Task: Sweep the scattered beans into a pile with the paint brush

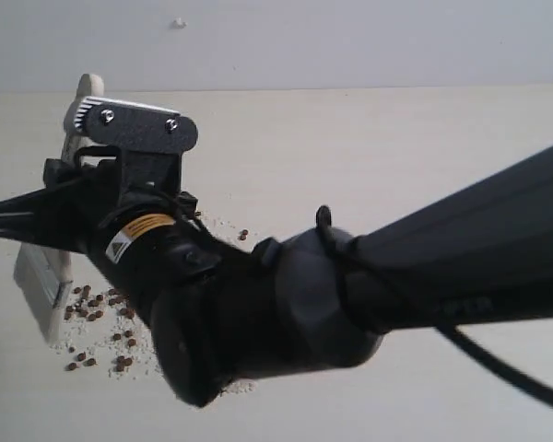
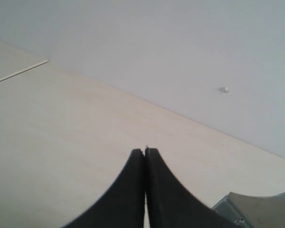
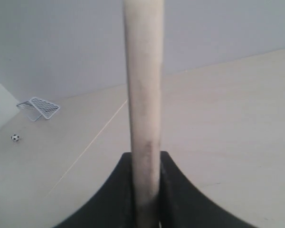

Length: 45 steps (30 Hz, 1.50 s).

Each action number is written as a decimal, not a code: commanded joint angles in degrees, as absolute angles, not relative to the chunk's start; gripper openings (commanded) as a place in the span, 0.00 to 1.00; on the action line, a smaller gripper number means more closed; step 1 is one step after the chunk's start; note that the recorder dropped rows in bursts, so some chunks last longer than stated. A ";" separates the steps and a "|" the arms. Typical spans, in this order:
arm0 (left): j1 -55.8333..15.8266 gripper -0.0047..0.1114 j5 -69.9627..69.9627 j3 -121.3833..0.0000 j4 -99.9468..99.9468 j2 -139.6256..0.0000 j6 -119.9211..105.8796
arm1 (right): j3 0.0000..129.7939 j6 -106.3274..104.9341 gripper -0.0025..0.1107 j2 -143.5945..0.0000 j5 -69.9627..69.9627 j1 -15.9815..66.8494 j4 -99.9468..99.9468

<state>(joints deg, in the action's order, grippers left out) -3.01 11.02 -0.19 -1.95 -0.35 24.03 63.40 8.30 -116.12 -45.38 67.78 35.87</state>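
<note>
The paint brush (image 1: 44,276) stands nearly upright at the left, its pale handle (image 3: 142,95) clamped between the fingers of my right gripper (image 1: 63,195), which is shut on it. Its cream bristles (image 1: 52,320) touch the table beside the beans (image 1: 97,306). These reddish-brown beans lie in a loose patch mixed with white grains, with more (image 1: 120,361) nearer the front and two strays (image 1: 242,236) further right. The right arm hides part of the patch. My left gripper (image 2: 145,151) is shut on nothing above bare table, away from the beans.
The right arm (image 1: 424,276) reaches across the pale wooden table (image 1: 369,147) from the right. A small white goal net (image 3: 40,108) and a tiny ball (image 3: 15,137) sit far off. A grey wall (image 1: 350,37) backs the table. A grey-green object (image 2: 256,209) shows at one corner.
</note>
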 commanded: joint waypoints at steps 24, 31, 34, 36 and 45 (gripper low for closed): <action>-3.36 0.04 10.81 0.00 -1.88 0.00 24.21 | 64.71 21.56 0.02 -125.40 -53.24 69.99 34.83; -3.36 0.04 10.81 0.00 -1.88 0.00 24.21 | 69.14 20.69 0.02 -127.24 -48.41 69.99 36.42; -3.36 0.04 10.81 0.00 -1.88 0.00 24.21 | 70.33 17.94 0.02 -128.13 -46.35 69.99 39.03; -3.36 0.04 10.81 0.00 -1.88 0.00 24.21 | 70.97 14.83 0.02 -128.70 -45.10 69.99 41.61; -3.36 0.04 10.81 0.00 -1.88 0.00 24.21 | 71.01 -1.22 0.02 -127.58 -44.29 69.99 55.06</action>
<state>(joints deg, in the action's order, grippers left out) -3.01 11.02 -0.19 -1.95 -0.35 24.03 70.75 7.16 -128.73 -44.21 69.88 49.92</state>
